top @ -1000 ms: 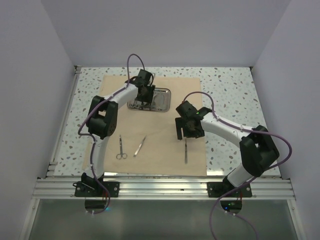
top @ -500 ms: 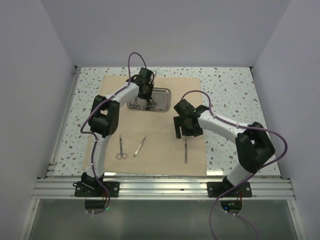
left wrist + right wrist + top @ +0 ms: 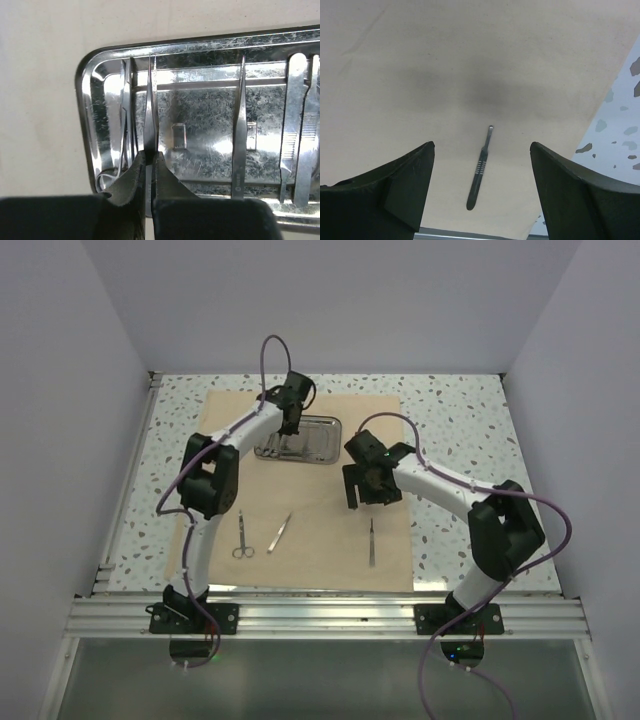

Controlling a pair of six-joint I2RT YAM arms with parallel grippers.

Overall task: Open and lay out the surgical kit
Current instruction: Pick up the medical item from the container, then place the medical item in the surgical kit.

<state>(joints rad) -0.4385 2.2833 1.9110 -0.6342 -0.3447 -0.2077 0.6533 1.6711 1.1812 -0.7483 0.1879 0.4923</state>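
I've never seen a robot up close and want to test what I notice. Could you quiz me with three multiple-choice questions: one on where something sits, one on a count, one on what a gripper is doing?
1. Where does the steel tray sit?
A. On the far part of the beige cloth.
B. On the bare table.
C. On the metal rail.

2. How many tools lie on the cloth outside the tray?
A. One.
B. Three.
C. Five.

3. What is the left gripper doing?
A. Hanging wide open over the cloth.
B. Shut on a thin pointed tool in the tray.
C. Lifting the tray.

1 A: cloth shows all round the tray.
2 B: scissors, tweezers and a scalpel lie on it.
3 B: the left wrist view shows its jaws pinching the tool.
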